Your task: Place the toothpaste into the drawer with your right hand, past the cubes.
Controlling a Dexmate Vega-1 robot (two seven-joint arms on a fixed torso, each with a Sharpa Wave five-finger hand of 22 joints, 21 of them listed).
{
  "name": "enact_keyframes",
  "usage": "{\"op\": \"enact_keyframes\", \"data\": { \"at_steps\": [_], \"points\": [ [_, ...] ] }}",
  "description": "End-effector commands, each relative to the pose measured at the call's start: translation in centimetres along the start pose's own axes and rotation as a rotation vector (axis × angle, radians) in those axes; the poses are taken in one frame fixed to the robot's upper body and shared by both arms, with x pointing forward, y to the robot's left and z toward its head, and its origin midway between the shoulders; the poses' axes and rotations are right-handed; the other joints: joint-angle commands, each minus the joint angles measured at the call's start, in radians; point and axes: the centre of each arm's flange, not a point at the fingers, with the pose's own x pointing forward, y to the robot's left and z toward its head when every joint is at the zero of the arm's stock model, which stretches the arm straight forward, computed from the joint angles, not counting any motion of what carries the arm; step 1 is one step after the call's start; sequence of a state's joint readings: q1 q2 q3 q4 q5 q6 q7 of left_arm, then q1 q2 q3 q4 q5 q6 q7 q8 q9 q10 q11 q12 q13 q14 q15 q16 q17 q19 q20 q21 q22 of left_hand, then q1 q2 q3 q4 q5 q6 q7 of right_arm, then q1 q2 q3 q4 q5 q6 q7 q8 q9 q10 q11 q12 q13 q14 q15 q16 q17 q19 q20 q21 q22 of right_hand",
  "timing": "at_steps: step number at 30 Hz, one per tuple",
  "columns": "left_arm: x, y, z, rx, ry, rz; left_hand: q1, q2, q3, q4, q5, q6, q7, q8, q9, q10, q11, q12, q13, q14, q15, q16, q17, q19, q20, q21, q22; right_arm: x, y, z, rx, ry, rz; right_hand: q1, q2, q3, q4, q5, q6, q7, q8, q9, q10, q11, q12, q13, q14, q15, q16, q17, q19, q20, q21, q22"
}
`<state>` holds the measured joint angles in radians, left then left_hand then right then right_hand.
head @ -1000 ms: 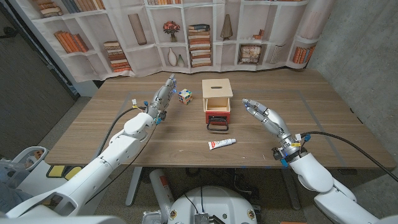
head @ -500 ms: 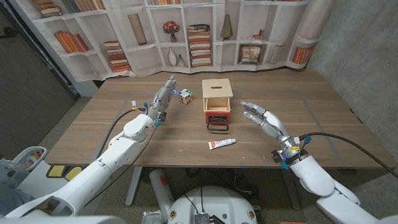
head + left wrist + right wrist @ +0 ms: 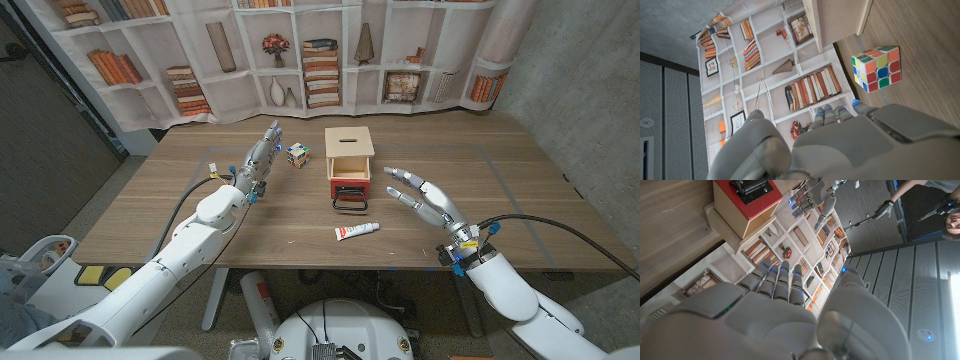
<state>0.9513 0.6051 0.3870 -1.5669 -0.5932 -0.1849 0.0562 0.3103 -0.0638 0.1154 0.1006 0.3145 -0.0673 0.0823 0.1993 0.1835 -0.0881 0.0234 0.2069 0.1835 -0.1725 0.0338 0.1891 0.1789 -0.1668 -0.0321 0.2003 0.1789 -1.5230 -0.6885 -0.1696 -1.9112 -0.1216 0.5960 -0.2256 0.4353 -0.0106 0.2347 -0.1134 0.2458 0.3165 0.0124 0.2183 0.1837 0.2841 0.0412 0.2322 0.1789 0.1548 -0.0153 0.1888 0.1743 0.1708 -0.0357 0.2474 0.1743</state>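
The white toothpaste tube (image 3: 356, 231) lies on the table near the front edge, just in front of the drawer box. The wooden box (image 3: 349, 145) has a red drawer front (image 3: 350, 180) with a black handle (image 3: 349, 205); the same red front (image 3: 745, 202) faces the right wrist camera. My right hand (image 3: 425, 196) hovers open to the right of the tube and the box, fingers spread toward them, holding nothing. A colourful puzzle cube (image 3: 298, 154) stands left of the box and shows close up (image 3: 876, 68). My left hand (image 3: 261, 156) stays beside the cube, fingers extended and holding nothing.
A bookshelf-print backdrop (image 3: 300, 50) hangs behind the table's far edge. Bare wood stretches right of the box and along the front edge (image 3: 480, 250). A person (image 3: 952, 215) stands far off in the right wrist view.
My right hand has drifted a little toward the table's front and left, closer to the toothpaste. The left hand, cube, box and tube have not moved.
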Motion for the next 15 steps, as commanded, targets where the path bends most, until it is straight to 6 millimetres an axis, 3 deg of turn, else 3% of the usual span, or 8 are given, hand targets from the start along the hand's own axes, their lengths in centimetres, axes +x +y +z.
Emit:
{"op": "enact_keyframes", "data": {
  "at_steps": [1, 15],
  "points": [
    [-0.27, -0.05, -0.05, -0.001, -0.001, 0.003, 0.004, 0.01, 0.0, 0.0, 0.002, 0.004, 0.002, 0.0, 0.003, -0.001, 0.002, -0.002, 0.003, -0.001, 0.002, -0.003, 0.002, -0.032, -0.019, 0.0, 0.002, -0.12, 0.42, 0.62, -0.091, -0.003, 0.006, 0.016, 0.004, 0.005, -0.009, 0.0, 0.005, -0.007, -0.004, 0.005, 0.006, -0.009, -0.001, 0.004, 0.007, -0.005, -0.002, 0.002, 0.009, -0.01, -0.004, 0.006],
    [-0.5, -0.55, 0.3, 0.009, -0.005, 0.007, 0.005, 0.012, -0.003, 0.0, 0.002, 0.005, 0.002, 0.0, 0.003, -0.002, 0.002, -0.003, 0.003, -0.001, 0.002, -0.003, 0.002, -0.034, -0.017, 0.0, 0.002, 0.32, 0.9, 0.59, -0.16, -0.014, 0.069, 0.035, 0.003, 0.01, -0.02, 0.002, 0.017, -0.017, -0.003, 0.005, 0.013, -0.016, -0.001, 0.004, 0.016, -0.011, 0.0, 0.002, 0.015, -0.01, -0.008, 0.006]
  ]
}}
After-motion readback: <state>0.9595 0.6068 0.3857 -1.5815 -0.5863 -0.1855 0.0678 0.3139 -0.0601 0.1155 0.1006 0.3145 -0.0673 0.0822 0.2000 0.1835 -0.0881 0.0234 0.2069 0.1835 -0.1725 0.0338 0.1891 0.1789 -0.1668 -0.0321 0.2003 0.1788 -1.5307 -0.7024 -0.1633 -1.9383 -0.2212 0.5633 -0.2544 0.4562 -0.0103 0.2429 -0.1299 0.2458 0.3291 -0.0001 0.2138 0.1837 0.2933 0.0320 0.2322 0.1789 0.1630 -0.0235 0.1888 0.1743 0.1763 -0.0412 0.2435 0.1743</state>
